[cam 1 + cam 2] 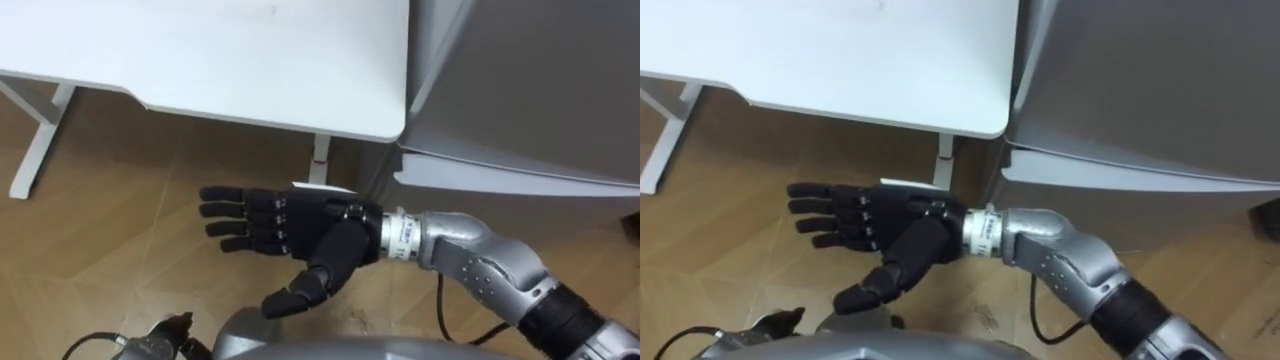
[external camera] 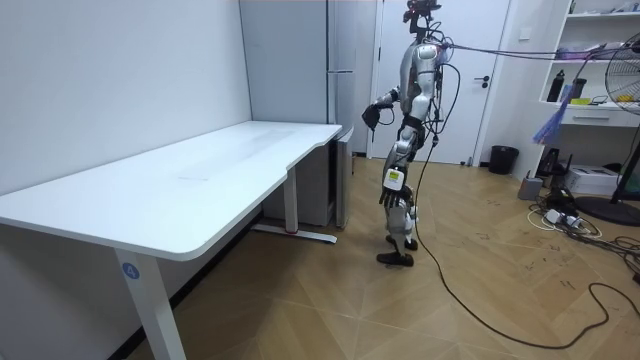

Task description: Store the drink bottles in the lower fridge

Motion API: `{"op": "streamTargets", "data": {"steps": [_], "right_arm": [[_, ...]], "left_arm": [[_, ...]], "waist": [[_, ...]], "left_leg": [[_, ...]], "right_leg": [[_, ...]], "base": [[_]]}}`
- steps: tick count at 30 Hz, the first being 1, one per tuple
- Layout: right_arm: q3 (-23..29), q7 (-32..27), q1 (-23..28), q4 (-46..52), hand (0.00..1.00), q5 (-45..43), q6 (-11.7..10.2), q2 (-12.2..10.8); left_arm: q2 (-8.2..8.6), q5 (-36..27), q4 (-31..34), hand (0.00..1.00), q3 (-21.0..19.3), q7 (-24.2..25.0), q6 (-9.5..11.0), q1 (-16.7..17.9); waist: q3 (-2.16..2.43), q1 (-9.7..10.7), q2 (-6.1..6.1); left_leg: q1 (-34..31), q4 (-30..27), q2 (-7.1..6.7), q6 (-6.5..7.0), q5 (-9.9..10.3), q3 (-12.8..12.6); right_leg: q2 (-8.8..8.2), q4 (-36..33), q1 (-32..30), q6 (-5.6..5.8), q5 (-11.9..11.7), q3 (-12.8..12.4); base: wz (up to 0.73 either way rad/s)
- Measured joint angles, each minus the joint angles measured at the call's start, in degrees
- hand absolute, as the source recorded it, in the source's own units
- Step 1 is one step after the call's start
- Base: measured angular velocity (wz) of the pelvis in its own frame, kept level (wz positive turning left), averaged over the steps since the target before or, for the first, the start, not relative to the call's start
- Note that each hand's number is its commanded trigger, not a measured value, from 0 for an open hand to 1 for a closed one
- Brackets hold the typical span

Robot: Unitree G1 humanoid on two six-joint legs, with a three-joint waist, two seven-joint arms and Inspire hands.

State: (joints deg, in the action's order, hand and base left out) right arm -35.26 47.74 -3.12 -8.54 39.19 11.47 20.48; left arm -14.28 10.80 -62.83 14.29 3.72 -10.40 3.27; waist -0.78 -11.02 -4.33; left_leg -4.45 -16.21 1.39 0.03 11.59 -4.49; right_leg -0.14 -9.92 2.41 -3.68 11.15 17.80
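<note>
The robot stands on the wood floor [image 1: 110, 230] at the far end of the white table [image 1: 200, 50], facing the tall grey fridge [image 1: 530, 80] just beside it. Its right hand [image 1: 325, 235] reaches out in front of its body at about waist height, fingers straight and spread, thumb apart from them, the palm empty. The upper fridge door is closed, and the lower door [image 1: 500, 205], partly open, sits just past the raised hand, not touching it. The left hand [image 1: 165, 335] peeks in low at the view's bottom edge; it is open.
</note>
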Motion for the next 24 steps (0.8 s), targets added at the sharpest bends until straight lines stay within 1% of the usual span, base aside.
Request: {"op": "streamTargets", "data": {"steps": [2, 4, 5, 6, 7, 8, 9, 10, 12, 14, 15, 16, 17, 20, 22, 24], "right_arm": [[2.01, 1.2, 1.45, -3.67, 0.0, -4.23, 0.12, 0.04], [4.99, 1.11, 4.02, -9.14, 0.0, -9.72, 0.56, 1.0], [5.63, 1.07, 4.65, -10.56, 0.0, -10.89, 0.57, 1.33], [7.31, 1.05, 5.84, -14.25, 0.0, -13.84, 0.55, 1.58], [9.14, 0.63, 7.26, -17.84, 0.0, -17.03, 0.44, 1.63], [9.91, 0.24, 7.73, -20.07, 0.0, -18.05, 0.38, 1.62], [11.42, -0.84, 8.45, -24.93, 0.0, -20.0, 0.35, 1.63], [12.77, -1.85, 8.88, -29.06, 0.0, -22.32, 0.35, 1.61], [14.29, -3.97, 8.88, -34.33, 0.0, -25.41, 0.34, 1.55], [16.47, -5.75, 9.0, -38.51, 0.0, -25.95, 0.02, 0.7], [18.51, -6.77, 9.22, -40.84, 0.0, -25.98, -0.96, -0.67], [19.71, -7.94, 9.12, -43.25, 0.0, -26.0, -1.7, -1.75], [20.58, -9.29, 8.71, -45.46, 0.0, -25.99, -2.05, -2.69], [22.58, -12.93, 8.75, -48.55, 0.0, -25.96, -2.78, -4.24], [23.95, -16.55, 8.73, -50.65, 0.0, -26.02, -3.33, -5.1], [24.74, -18.85, 8.74, -51.97, 0.0, -26.05, -3.67, -6.01]], "left_arm": [[-0.11, -0.13, 0.14, 0.0, -1.63, -0.52, -0.05, 0.02], [-0.46, -1.48, 0.29, 0.0, -1.88, -0.94, -0.5, 1.34], [-0.47, -2.06, 0.27, 0.0, -1.86, -1.05, -0.71, 1.67], [-0.32, -2.42, 0.25, 0.0, -2.49, -1.18, -0.89, 2.27], [-0.19, -2.43, 0.26, 0.0, -2.9, -1.64, -0.75, 3.07], [-0.17, -2.46, 0.2, 0.0, -2.97, -1.97, -0.7, 3.43], [-0.17, -2.5, 0.18, 0.0, -3.19, -2.37, -0.67, 3.97], [-0.14, -2.62, 0.39, 0.0, -4.06, -2.6, -0.51, 4.37], [-0.02, -2.61, 0.62, 0.0, -4.63, -3.59, -0.17, 4.8], [0.18, -2.48, 0.5, 0.0, -5.26, -4.62, 0.28, 5.51], [0.2, -2.25, 0.53, 0.0, -5.62, -5.17, 0.58, 5.93], [0.23, -2.25, 0.57, 0.0, -5.75, -5.85, 0.8, 6.45], [0.28, -2.08, 0.59, 0.0, -6.21, -5.97, 0.82, 6.92], [0.73, 0.59, 0.79, 0.0, -7.92, -6.17, 0.72, 7.39], [1.99, 2.97, 0.92, 0.0, -9.91, -6.62, 0.46, 7.86], [2.31, 3.51, 0.95, 0.0, -10.01, -6.56, 0.26, 8.74]], "waist": [[0.08, 0.62, 0.2], [0.53, 1.35, 0.75], [0.63, 1.52, 0.9], [0.74, 2.01, 0.87], [0.79, 2.52, 1.02], [0.79, 2.81, 1.11], [0.76, 3.12, 1.19], [0.77, 3.43, 1.2], [0.76, 3.97, 1.2], [0.72, 4.72, 1.07], [0.65, 5.11, 0.97], [0.66, 5.57, 0.61], [0.61, 6.18, 0.62], [0.61, 6.07, 0.5], [0.62, 6.07, 0.6], [0.63, 6.16, 0.63]], "left_leg": [[-0.01, 0.2, -0.13, 0.08, 0.04, 0.27], [0.15, 0.67, -0.32, 0.16, 0.03, -0.08], [0.2, 0.71, -0.35, 0.2, 0.06, -0.05], [0.67, 0.83, -0.49, 0.23, 0.06, 0.03], [1.27, 0.92, -0.81, 0.24, 0.06, 0.01], [1.44, 0.89, -0.96, 0.25, 0.07, 0.0], [1.99, 0.93, -1.02, 0.27, 0.08, -0.05], [2.06, 0.92, -1.02, 0.28, 0.08, -0.01], [2.08, 0.92, -1.11, 0.28, 0.08, 0.23], [2.25, 0.9, -1.13, 0.28, 0.08, 0.09], [2.55, 0.84, -1.14, 0.28, 0.08, 0.07], [3.05, 1.03, -1.14, 0.28, 0.08, -0.04], [3.22, 0.97, -1.14, 0.28, 0.09, -0.05], [3.52, 0.89, -1.12, 0.45, 0.21, -0.02], [3.48, 0.89, -1.12, 0.72, 0.44, 0.13], [3.48, 0.81, -1.14, 0.86, 0.54, 0.21]], "right_leg": [[-0.06, 0.14, 0.03, 0.19, -0.11, 0.2], [-0.32, 0.13, -0.03, 0.37, -0.21, 0.19], [-0.33, 0.14, 0.0, 0.39, -0.21, 0.17], [-0.38, 0.31, 0.43, 0.45, -0.2, 0.1], [-0.51, 0.38, 0.92, 0.63, -0.1, 0.18], [-0.58, 0.38, 1.14, 0.7, -0.05, 0.27], [-0.7, 0.4, 1.52, 0.79, 0.05, 0.31], [-0.75, 0.38, 1.58, 0.78, 0.13, 0.31], [-0.78, 0.4, 1.58, 0.78, 0.17, 0.35], [-0.78, 0.45, 1.96, 0.78, 0.21, 0.27], [-0.75, 0.6, 2.3, 0.75, 0.24, 0.22], [-0.73, 1.06, 2.81, 0.78, 0.27, 0.13], [-0.75, 1.23, 3.32, 0.86, 0.36, 0.3], [-0.75, 1.23, 3.19, 1.04, 0.67, 0.08], [-0.75, 1.22, 3.15, 1.19, 0.77, -0.04], [-0.78, 1.21, 3.22, 1.27, 0.72, -0.06]], "base": [[0.05], [0.0], [0.0], [0.0], [0.06], [0.06], [0.0], [0.0], [0.0], [0.0], [0.0], [0.04], [0.06], [0.06], [0.03], [0.0]]}}
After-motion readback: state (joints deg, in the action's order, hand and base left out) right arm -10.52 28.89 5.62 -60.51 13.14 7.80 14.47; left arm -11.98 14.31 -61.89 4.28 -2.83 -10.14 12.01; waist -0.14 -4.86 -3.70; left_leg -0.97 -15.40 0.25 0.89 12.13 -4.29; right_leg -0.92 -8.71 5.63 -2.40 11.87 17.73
